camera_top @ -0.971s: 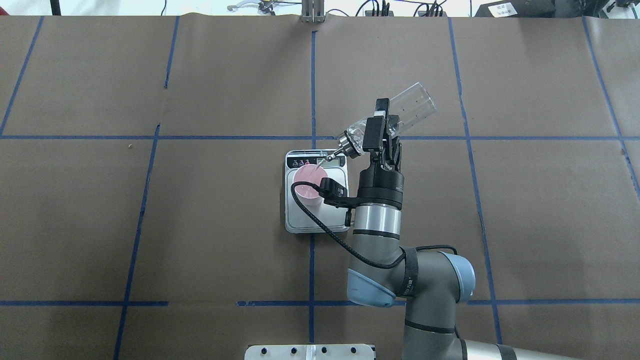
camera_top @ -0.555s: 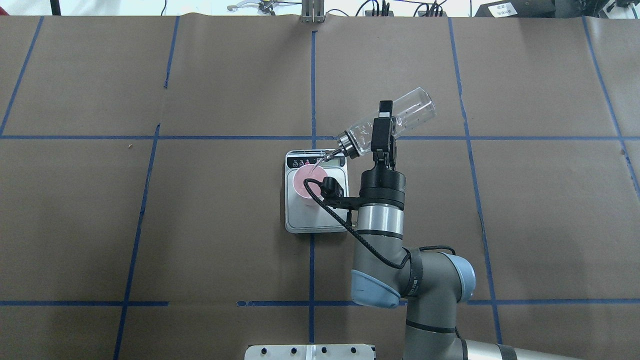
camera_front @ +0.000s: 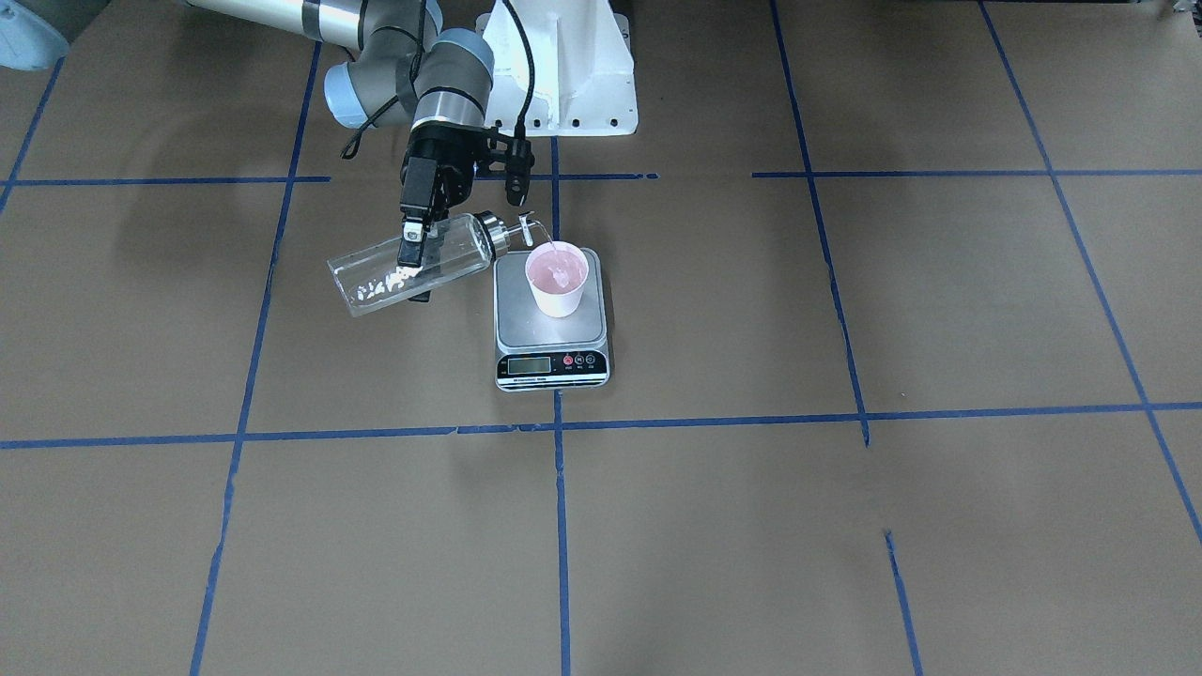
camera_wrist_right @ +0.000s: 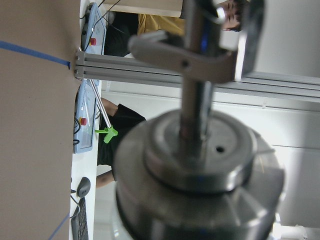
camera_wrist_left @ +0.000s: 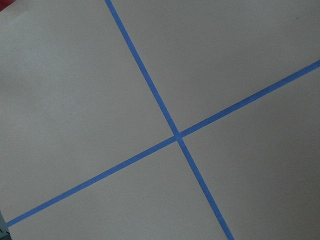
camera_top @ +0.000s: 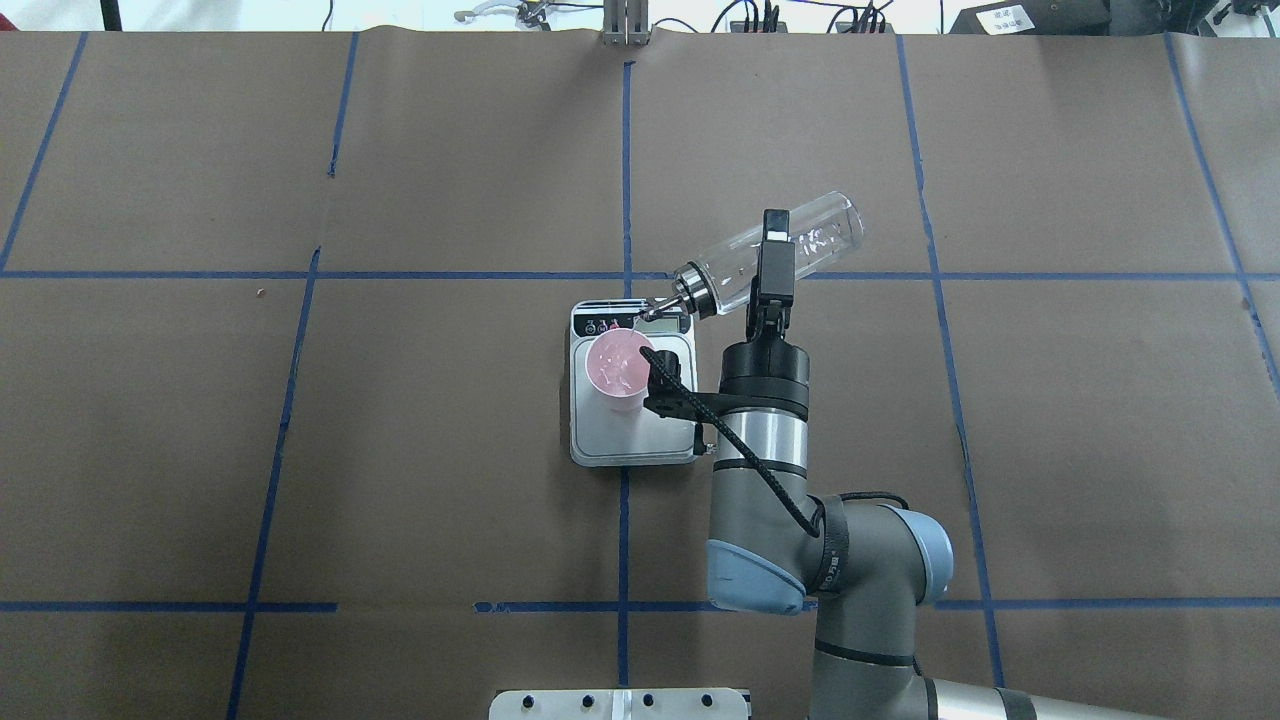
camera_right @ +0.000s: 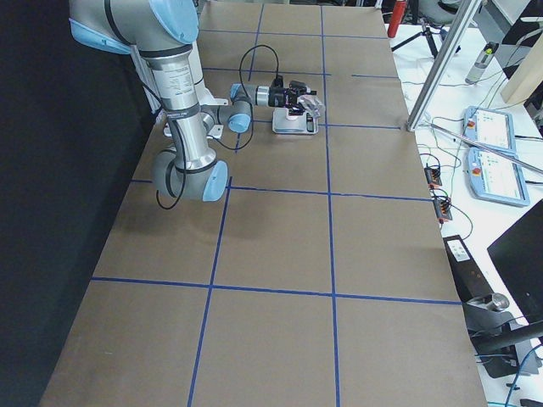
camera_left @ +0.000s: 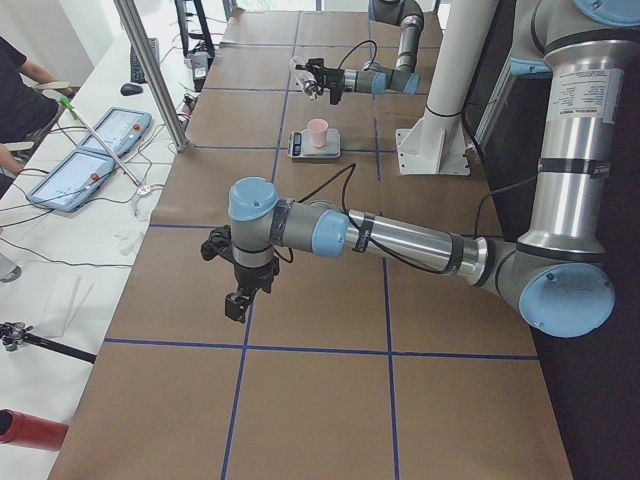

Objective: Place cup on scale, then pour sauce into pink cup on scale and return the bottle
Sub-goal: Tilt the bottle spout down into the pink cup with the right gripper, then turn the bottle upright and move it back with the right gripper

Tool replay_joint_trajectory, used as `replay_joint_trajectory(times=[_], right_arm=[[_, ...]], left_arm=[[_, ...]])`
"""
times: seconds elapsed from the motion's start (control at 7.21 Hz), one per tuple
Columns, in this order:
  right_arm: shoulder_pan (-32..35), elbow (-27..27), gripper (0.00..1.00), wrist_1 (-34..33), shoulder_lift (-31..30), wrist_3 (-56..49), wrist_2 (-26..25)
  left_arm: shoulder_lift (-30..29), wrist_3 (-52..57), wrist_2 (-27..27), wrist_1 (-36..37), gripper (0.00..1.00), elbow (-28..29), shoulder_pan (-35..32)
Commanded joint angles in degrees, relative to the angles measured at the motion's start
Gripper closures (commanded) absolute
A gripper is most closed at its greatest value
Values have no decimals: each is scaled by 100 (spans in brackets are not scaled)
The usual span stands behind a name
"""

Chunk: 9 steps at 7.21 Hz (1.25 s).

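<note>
The right hand [camera_top: 775, 262] is clamped around the clear glass cylindrical bottle [camera_top: 815, 238], which is tilted downward. Just left of that hand, the small pale pink tapered cup [camera_top: 620, 362] stands on the flat silver-grey kitchen scale [camera_top: 640, 440], beneath the bottle's metal spout [camera_top: 652, 312]. The left hand [camera_left: 238, 302] hangs over the brown worktop [camera_top: 400, 420]; its fingers are apart.

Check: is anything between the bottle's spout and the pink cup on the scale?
Nothing but a thin stream. The right gripper holds the bottle tilted, its spout just above the pink cup on the scale. Only open air and what looks like a thin stream lie between them.
</note>
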Motion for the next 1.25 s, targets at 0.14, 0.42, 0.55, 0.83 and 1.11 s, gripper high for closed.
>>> replay_joint_trajectory(times=[0.14, 0.42, 0.55, 0.83, 1.11], right_arm=[[0, 8, 100, 31, -5, 919, 251], [18, 313, 100, 40, -5, 2191, 707], [35, 663, 100, 48, -170, 2614, 935], [61, 1393, 100, 57, -827, 3825, 1384], [210, 1808, 100, 66, -1216, 5816, 2032]], left_arm=[[-2, -3, 0, 12, 0, -45, -9], [-29, -20, 0, 12, 0, -71, -9], [-29, -38, 0, 21, 0, -97, -18], [-11, -56, -9, 29, 0, -159, -27], [-11, -56, 0, 29, 0, -168, -27]])
